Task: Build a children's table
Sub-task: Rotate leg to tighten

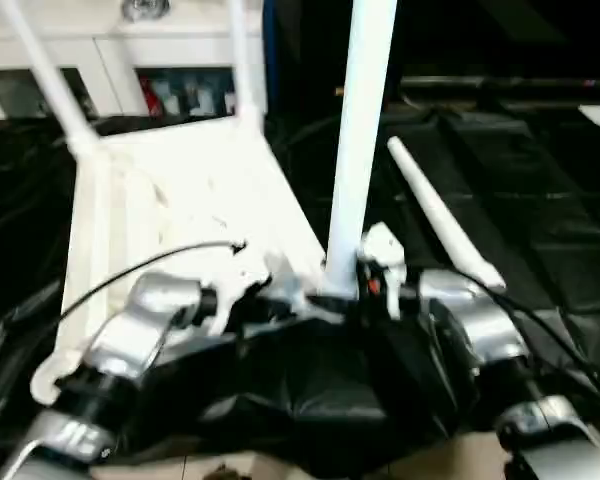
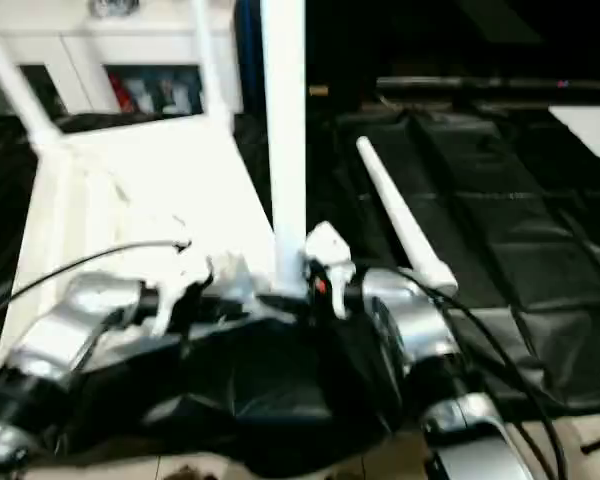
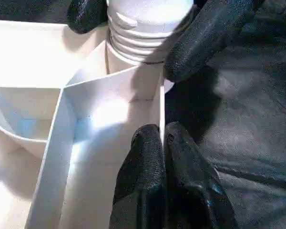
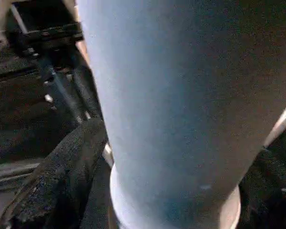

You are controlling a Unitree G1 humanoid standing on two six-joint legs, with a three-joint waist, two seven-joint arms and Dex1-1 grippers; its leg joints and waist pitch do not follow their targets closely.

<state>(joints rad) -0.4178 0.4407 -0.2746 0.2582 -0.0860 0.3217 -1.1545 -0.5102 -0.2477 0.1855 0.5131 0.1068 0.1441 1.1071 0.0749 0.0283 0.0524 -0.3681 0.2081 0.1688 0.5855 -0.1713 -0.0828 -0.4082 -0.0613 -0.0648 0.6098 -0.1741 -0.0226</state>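
The left claw (image 3: 163, 143) pinches the tabletop (image 3: 47, 57) rim just beside the threaded leg (image 3: 148, 28).

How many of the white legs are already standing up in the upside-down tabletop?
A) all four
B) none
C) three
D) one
C: three legs stand upright in corner sockets of the tabletop, two at the far corners and one at the near corner, while the fourth leg lies loose on the black cover beside it.
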